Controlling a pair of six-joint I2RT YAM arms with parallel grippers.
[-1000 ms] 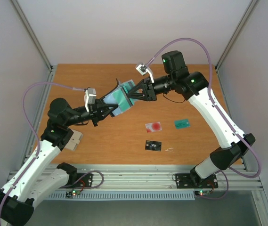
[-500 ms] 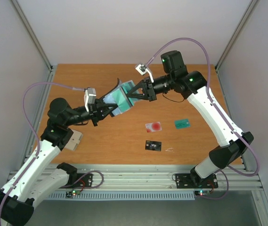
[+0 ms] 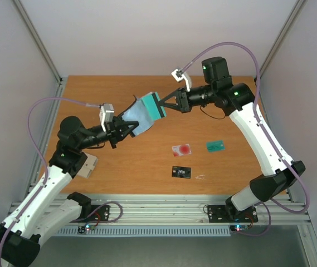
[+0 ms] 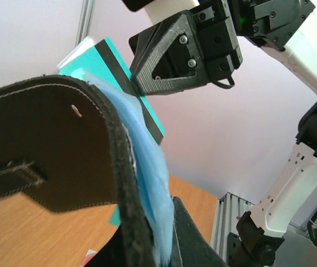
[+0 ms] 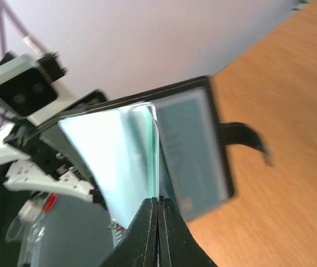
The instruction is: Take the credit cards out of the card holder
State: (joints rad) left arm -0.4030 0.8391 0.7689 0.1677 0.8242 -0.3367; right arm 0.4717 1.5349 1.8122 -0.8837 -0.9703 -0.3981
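A: Starting with the big things, how do they stand around the card holder (image 3: 137, 115)?
B: The orange table (image 3: 91, 94) lies under it. The holder is held up in the air above the table's middle, clear of the wood. The left arm (image 3: 52, 172) reaches it from the near left, the right arm (image 3: 258, 139) from the far right.
A: Which way does the holder point?
B: From above, its long axis runs from near left to far right. It is folded open with the pale blue inside facing up and the open end toward the right arm.
A: And the cards?
B: One teal card (image 3: 154, 104) sticks out of that far-right end, with a black stripe along its outer edge. Three more lie flat on the table, to the near right of the holder and well apart from it: a whitish card (image 3: 181, 149) with a red spot, a second teal card (image 3: 216, 146) further right, and a black card (image 3: 181, 172) nearest the arm bases.
A: The jaws?
B: The left gripper (image 3: 123, 130) is clamped on the holder's near-left end. The right gripper (image 3: 162, 105) is pinched tight on the teal card's outer edge. Its wrist view shows the fingertips (image 5: 145, 227) meeting on the thin edge.
A: Changed since a second ago?
B: The right gripper was pushed in against the holder. It has now closed and drawn back to the far right, and the teal card stands further out. The three table cards lie as they did
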